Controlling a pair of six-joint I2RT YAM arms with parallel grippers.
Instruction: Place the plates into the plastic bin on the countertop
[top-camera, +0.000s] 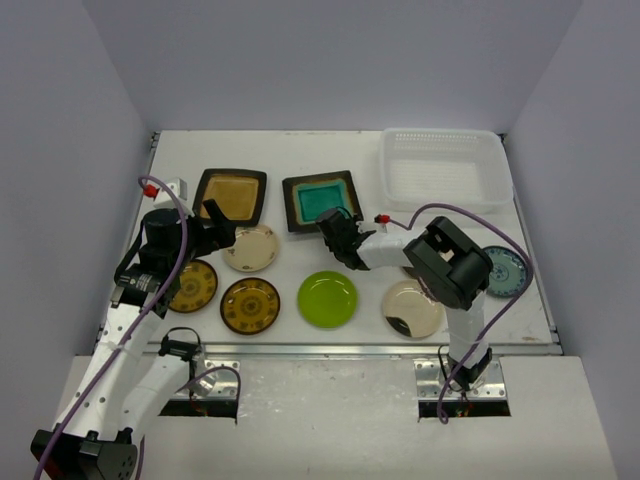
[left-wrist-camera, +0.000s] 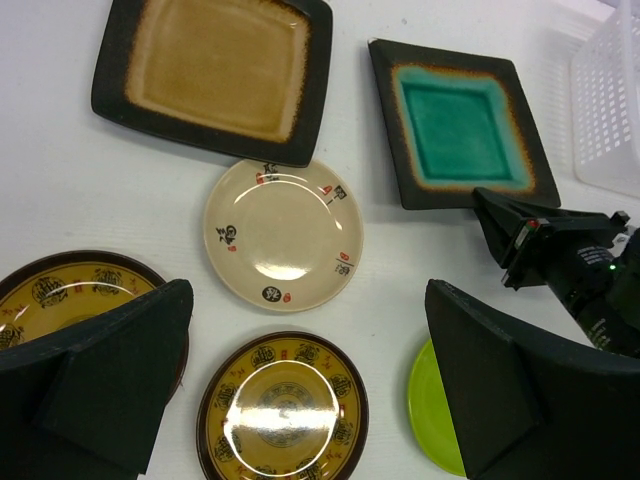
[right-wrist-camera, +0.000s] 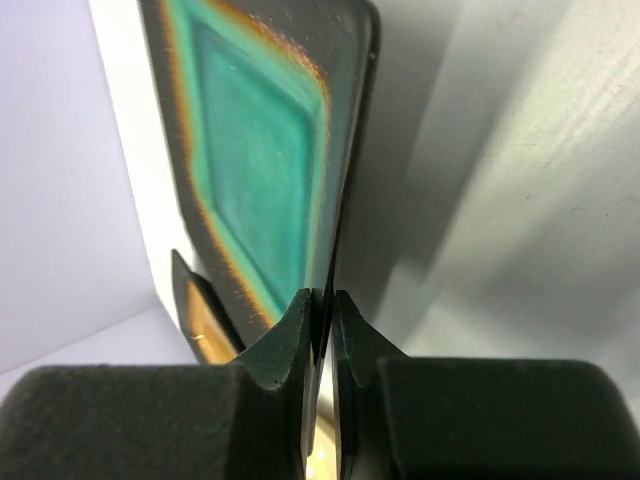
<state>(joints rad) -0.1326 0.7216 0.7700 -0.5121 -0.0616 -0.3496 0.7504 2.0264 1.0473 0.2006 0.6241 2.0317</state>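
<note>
Plates (top-camera: 327, 298) apparently outside plastic bin (top-camera: 440, 135), on white countertop (top-camera: 300, 150); grey walls (top-camera: 320, 60). Right gripper (right-wrist-camera: 322, 300) pinches teal plate (right-wrist-camera: 260, 150); left gripper (left-wrist-camera: 305, 300) wide.

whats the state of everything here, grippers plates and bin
left gripper, open, empty
right gripper, shut on teal square plate
teal square plate, rim pinched
amber square plate, flat on countertop
cream lettered plate, flat
brown-gold plates, flat, one partly hidden
lime green plate, flat
blotched cream plate, flat, partly hidden
blue-white plate, partly hidden
plastic bin, empty
</note>
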